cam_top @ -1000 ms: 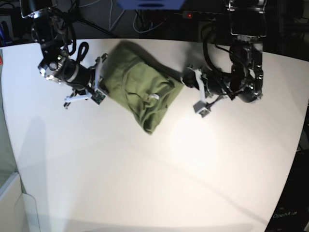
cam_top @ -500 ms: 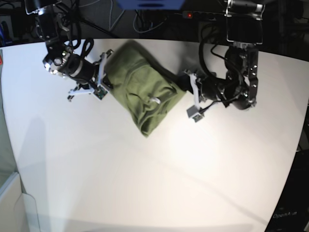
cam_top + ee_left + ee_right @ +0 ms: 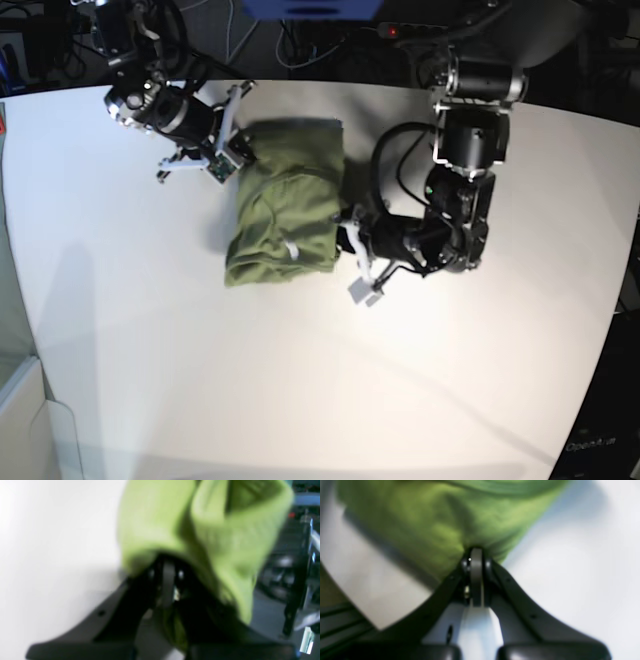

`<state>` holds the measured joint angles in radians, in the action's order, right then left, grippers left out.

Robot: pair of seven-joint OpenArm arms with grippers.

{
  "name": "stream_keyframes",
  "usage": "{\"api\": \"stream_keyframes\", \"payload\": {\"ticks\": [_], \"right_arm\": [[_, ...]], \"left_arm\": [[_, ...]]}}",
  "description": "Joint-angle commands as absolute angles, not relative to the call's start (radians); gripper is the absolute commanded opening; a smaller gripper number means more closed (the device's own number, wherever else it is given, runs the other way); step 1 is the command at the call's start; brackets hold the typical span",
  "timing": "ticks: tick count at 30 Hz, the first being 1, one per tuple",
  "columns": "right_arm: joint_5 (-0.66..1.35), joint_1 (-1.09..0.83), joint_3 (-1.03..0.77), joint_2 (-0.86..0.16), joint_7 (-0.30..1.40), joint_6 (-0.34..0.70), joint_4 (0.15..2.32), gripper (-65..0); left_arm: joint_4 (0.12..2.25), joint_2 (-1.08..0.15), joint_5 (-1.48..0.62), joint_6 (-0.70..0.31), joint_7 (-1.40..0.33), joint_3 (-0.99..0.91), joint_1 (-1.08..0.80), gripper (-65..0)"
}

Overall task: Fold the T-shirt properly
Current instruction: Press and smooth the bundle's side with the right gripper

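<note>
The olive-green T-shirt [image 3: 285, 215] lies bunched in a rough rectangle on the white table [image 3: 300, 380], its small white label [image 3: 291, 252] near the front edge. My right gripper [image 3: 238, 152], at the left of the base view, is shut on the shirt's far left corner. In the right wrist view the jaws [image 3: 476, 555] pinch green cloth [image 3: 440, 520]. My left gripper [image 3: 345, 228] holds the shirt's right edge. The left wrist view is blurred, with cloth [image 3: 200, 530] draped over the closed jaws [image 3: 168, 575].
Black cables and dark equipment [image 3: 300, 40] run behind the table's far edge. A pale surface [image 3: 25, 420] sits at the front left corner. Bare white tabletop spreads in front of the shirt.
Both grippers have swung the shirt round. The left gripper moved toward the front and left, the right gripper toward the back and right. The shirt now lies more squared and compact.
</note>
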<state>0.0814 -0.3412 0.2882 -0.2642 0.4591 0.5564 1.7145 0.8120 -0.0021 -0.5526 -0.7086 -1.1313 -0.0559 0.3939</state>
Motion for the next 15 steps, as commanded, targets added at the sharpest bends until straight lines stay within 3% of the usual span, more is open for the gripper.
{"api": "stream_keyframes", "payload": {"ticks": [1, 6, 15], "right_arm": [[0.081, -0.343, 0.288, -0.269, 0.467, 0.57, 1.738, -65.0], [0.079, -0.348, 0.269, -0.297, 0.467, 0.57, 1.756, -65.0], [0.079, -0.357, 0.166, -0.302, 0.475, 0.57, 1.891, -65.0]], "left_arm": [[0.811, -0.005, -0.512, -0.698, -1.144, -0.059, 0.427, -60.8], [0.816, -0.022, -0.512, -0.698, -1.202, -0.101, 0.456, -60.8], [0.935, -0.17, -0.513, -0.698, -1.288, -0.18, 0.383, -60.8]]}}
